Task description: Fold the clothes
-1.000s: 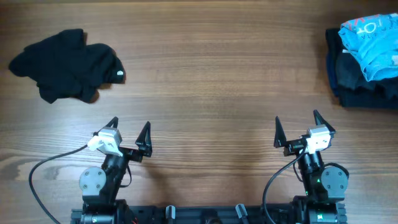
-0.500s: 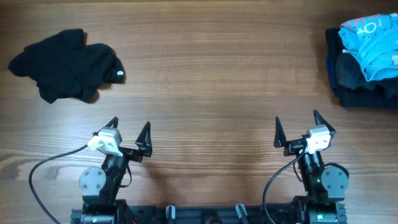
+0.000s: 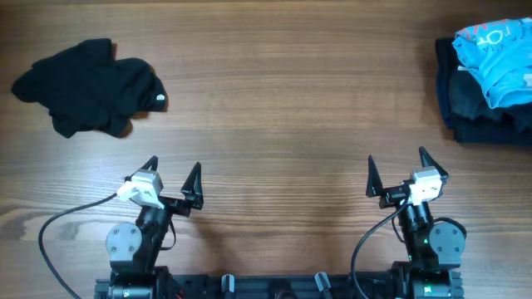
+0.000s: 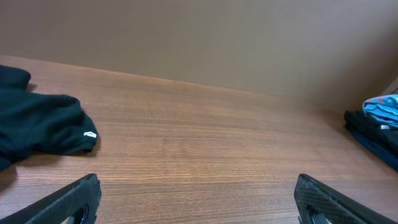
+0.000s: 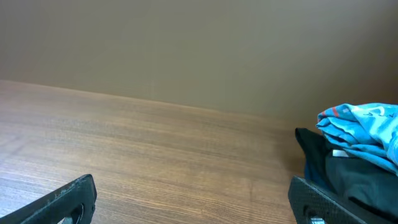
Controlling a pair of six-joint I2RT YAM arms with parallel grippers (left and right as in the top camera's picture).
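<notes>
Overhead: the black T-shirt (image 3: 87, 87) lies crumpled on the far-left part of the bench (image 3: 283, 116), with no fold made yet. The heap runs longer left-to-right than front-to-back, and its small white label (image 3: 160, 101) sits at the right end, the end nearest me. It lies ahead of my left jaws and off to their left, well apart. My right jaws are much farther off, across the bench. Both sets of jaws are spread wide and empty, raised near the base. A light-blue garment (image 3: 497, 46) tops a dark stack (image 3: 478, 112) at far right, not my job. Left wrist: the shirt sits at the left edge, bare wood dead ahead. Right wrist: no shirt, only the stack at right. I judge the left arm goes first, forward and leftward.
</notes>
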